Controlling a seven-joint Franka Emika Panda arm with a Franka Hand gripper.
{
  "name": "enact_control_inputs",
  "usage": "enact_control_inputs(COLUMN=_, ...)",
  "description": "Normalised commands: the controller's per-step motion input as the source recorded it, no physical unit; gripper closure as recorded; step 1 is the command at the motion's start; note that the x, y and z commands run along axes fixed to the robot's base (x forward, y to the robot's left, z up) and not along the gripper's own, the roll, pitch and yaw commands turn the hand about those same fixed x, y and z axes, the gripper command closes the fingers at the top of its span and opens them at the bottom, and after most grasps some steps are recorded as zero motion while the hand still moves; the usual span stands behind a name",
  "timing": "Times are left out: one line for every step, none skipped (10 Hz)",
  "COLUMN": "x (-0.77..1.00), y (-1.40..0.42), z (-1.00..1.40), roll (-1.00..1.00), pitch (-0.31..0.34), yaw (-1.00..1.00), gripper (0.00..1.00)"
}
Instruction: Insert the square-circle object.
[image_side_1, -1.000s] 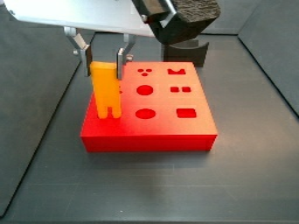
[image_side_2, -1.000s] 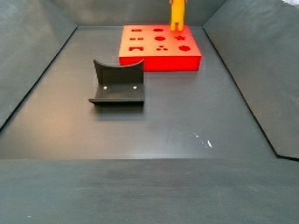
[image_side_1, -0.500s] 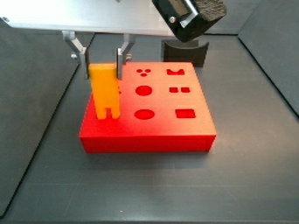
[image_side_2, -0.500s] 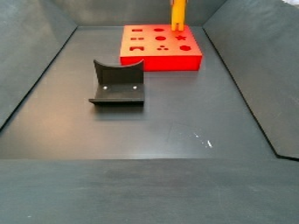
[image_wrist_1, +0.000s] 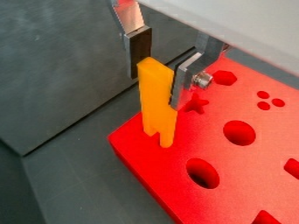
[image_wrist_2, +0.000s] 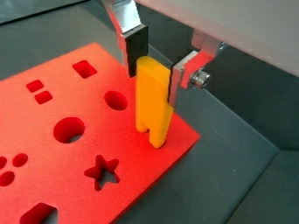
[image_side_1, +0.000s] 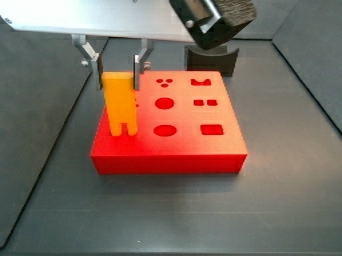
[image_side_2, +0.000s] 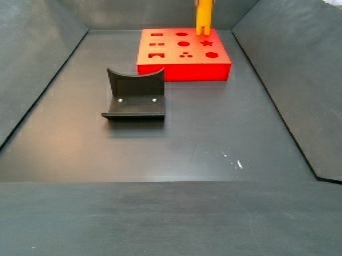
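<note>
Gripping the square-circle object (image_wrist_1: 156, 101) upright, the gripper (image_wrist_1: 160, 68) keeps prongs pointing down at the red block (image_wrist_1: 239, 166) for insertion.

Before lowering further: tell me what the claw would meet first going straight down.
The claw straddles the upright square-circle object; straight down, its fingers probably meet the red block near its edge, though depth is unclear.
</note>
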Motion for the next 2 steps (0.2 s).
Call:
enact_control_inputs(x=0.00, y=0.00, z=0.00, roll=-0.01, pitch=0.000, yaw=0.00, gripper=1.00)
enact_control_inputs(x=0.00, y=0.00, z=0.00, roll=0.00, pitch=0.000, yaw=0.00, gripper=1.00)
